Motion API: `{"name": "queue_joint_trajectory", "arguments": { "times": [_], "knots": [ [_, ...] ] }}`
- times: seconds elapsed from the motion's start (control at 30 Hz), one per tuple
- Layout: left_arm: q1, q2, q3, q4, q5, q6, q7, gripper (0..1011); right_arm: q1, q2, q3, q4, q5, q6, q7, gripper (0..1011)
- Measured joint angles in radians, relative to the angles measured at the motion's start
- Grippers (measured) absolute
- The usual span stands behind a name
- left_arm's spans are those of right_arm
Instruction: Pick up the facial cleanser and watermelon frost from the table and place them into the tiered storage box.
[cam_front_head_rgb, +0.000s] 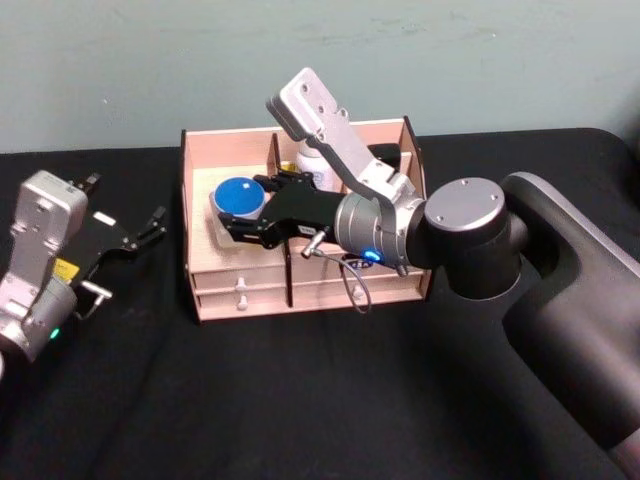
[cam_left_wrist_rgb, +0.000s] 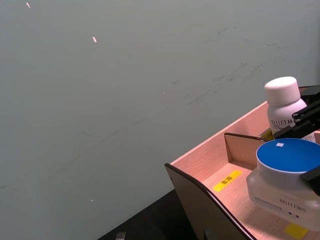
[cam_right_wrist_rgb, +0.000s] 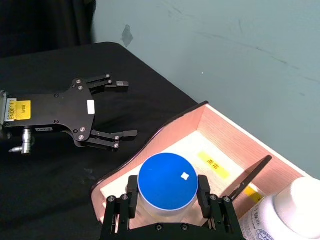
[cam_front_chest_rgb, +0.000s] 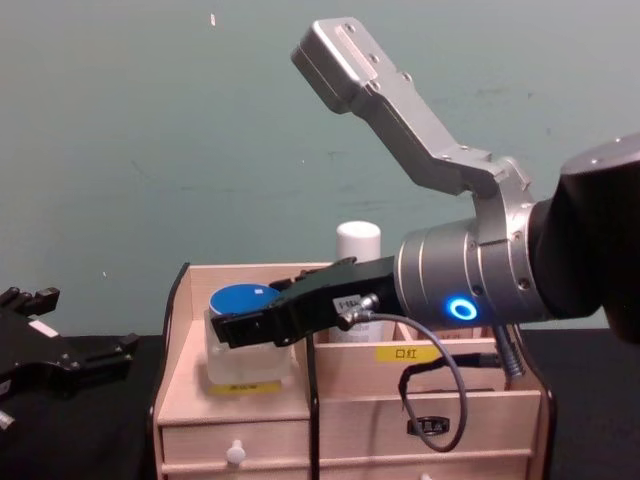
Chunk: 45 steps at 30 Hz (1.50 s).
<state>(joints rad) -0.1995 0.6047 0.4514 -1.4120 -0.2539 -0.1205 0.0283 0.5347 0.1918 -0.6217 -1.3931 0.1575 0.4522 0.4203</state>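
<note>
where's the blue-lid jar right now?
In the head view the blue-lid jar sits in the left compartment of the tiered storage box, between the jaws of the right gripper; a white bottle stands behind and to its right.

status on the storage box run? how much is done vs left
Done: a white-capped bottle already stands in a rear compartment of the tiered storage box. In hand: the right pincer grips the blue-lidded jar, which sits low in the left compartment; release looks like the only step left. The left pincer is held open above the table left of the box, holding nothing. Some labels are too small to tell which item is which.
</note>
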Motion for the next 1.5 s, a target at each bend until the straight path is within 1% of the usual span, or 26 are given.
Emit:
{"name": "queue_joint_trajectory", "arguments": {
  "times": [0.43,0.83,0.9,0.97,1.03,1.07,1.17,1.23,1.4,1.5],
  "knots": [
    [0.0,0.0,0.0,0.0,0.0,0.0,0.0,1010,-0.008,-0.016,0.013,0.015,-0.025,0.006,-0.003,719],
    [0.0,0.0,0.0,0.0,0.0,0.0,0.0,1010,-0.009,-0.017,0.014,0.016,-0.026,0.008,-0.002,719],
    [0.0,0.0,0.0,0.0,0.0,0.0,0.0,1010,-0.009,-0.017,0.014,0.016,-0.026,0.008,-0.002,746],
    [0.0,0.0,0.0,0.0,0.0,0.0,0.0,1009,-0.009,-0.017,0.014,0.016,-0.026,0.008,-0.002,816],
    [0.0,0.0,0.0,0.0,0.0,0.0,0.0,1009,-0.009,-0.017,0.014,0.016,-0.026,0.008,-0.002,850],
    [0.0,0.0,0.0,0.0,0.0,0.0,0.0,1010,-0.009,-0.017,0.014,0.016,-0.026,0.007,-0.002,899],
    [0.0,0.0,0.0,0.0,0.0,0.0,0.0,1010,-0.009,-0.016,0.014,0.015,-0.026,0.007,-0.002,978],
    [0.0,0.0,0.0,0.0,0.0,0.0,0.0,1010,-0.011,-0.017,0.017,0.015,-0.026,0.003,-0.001,1002],
    [0.0,0.0,0.0,0.0,0.0,0.0,0.0,1010,-0.02,-0.016,0.031,0.009,-0.021,-0.017,0.002,1002],
    [0.0,0.0,0.0,0.0,0.0,0.0,0.0,1009,-0.03,-0.011,0.037,-0.009,-0.019,-0.034,0.003,1002]
  ]
}}
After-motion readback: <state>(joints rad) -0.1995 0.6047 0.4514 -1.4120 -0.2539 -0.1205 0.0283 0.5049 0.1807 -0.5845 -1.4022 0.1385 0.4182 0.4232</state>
